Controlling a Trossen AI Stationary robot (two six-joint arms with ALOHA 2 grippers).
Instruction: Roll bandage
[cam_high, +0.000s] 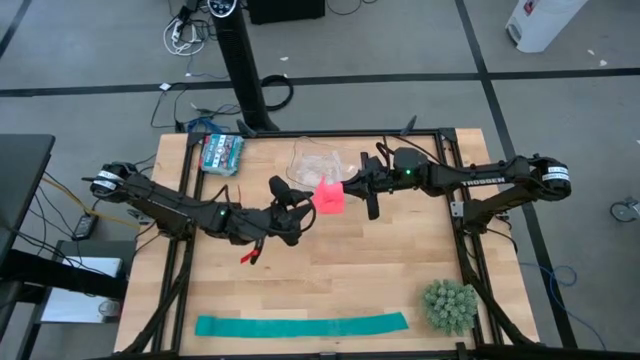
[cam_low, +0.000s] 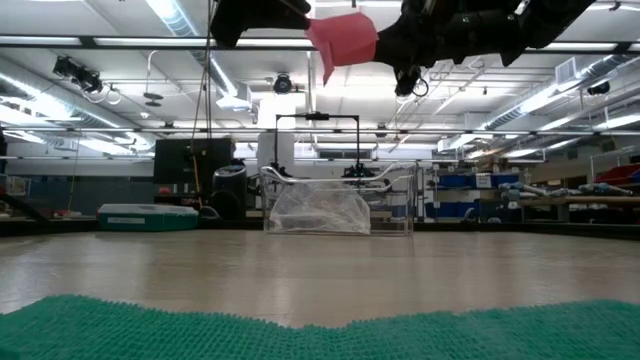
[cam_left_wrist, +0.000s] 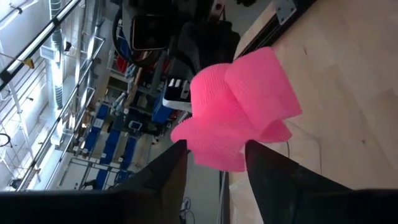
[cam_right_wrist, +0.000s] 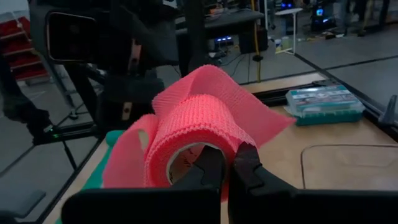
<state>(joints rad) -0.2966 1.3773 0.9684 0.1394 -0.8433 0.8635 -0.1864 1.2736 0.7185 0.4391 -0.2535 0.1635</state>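
We held the pink soft fabric bandage (cam_high: 331, 196) mid-frame: right claw (cam_high: 352, 187) clamped its roll; left claw (cam_high: 304, 199), jaws apart, straddled its left side.

Both dark arms meet above the middle of the table, lifted well clear of it.

The left arm reaches in from the left edge, its left gripper (cam_high: 305, 203) raised with the two dark fingers (cam_left_wrist: 165, 177) parted on either side of the soft pink-red fabric bandage (cam_high: 331, 197). The right arm stretches across from the right edge; its right gripper (cam_right_wrist: 227, 169) has its fingers pressed together, pinching the rim of that loosely wound roll. The two grippers face each other, nearly touching.
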